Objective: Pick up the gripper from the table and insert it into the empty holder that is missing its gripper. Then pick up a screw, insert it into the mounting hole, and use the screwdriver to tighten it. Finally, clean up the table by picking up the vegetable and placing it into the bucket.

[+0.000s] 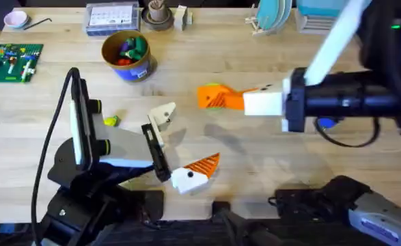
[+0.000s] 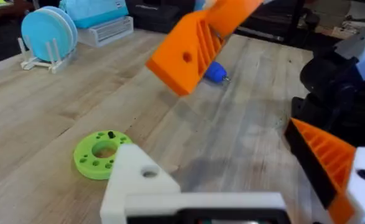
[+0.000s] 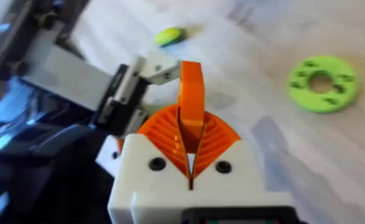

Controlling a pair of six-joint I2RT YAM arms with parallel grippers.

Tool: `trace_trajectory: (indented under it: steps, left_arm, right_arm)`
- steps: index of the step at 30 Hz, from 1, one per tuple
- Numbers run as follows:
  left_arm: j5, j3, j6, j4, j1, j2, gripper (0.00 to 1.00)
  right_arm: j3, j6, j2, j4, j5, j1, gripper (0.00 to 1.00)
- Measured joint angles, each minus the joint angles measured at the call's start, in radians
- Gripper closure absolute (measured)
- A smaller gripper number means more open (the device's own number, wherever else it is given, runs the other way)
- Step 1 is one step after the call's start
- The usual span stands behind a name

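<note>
Two claws meet over the middle of the wooden bench [image 1: 43,96]. Your right claw [image 3: 189,134], white with orange ribbed pads, is clamped on the small orange ribbed plastic wedge [image 3: 191,93], which stands out beyond its fingertips. Your left claw [image 1: 183,141] is spread wide. One of its fingers carries an orange tip. The other is the plain white angular plastic holder block [image 1: 164,115], bare and waiting for its tip.

Seen from overhead, the wedge hangs just beside the holder block, apart from it and slightly farther from the arm bases, with its long axis running across the bench toward your left arm. The right arm is the one placed to seat it, and the move appears to turn on lining that axis up with the bare face of the block. From these views you cannot tell how well the two are aligned.

Elsewhere, the blue pen-shaped electric screwdriver [image 2: 214,71] lies under the right arm. The tiny rounded yellow-green toy vegetable [image 1: 111,121] sits beside the left arm. The round tan tub bucket with a blue base [image 1: 126,55] stands well behind it. The bright green ring-shaped disc [image 3: 322,83] lies near the right claw.
</note>
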Motion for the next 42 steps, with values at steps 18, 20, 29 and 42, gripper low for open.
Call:
trace_trajectory:
  steps: [18, 20, 29, 42]
  left_arm:
    - [0.0, 0.0, 0.008, 0.0, 0.0, 0.0, 0.008]
    - [0.0, 0.0, 0.021, 0.0, 0.0, 0.0, 0.008]
    - [0.0, 0.0, 0.087, 0.0, 0.0, 0.0, 0.008]
    - [0.001, 0.0, 0.097, 0.0, 0.0, 0.0, 0.007]
  right_arm:
    - [-0.03, 0.039, 0.475, 0.254, -0.701, 0.0, 0.992]
    - [-0.03, 0.033, 0.5, 0.254, -0.744, 0.0, 0.992]
    - [-0.03, 0.009, 0.519, 0.25, -0.819, -0.029, 0.992]
    - [-0.03, -0.039, 0.519, 0.169, -0.784, -0.092, 0.992]
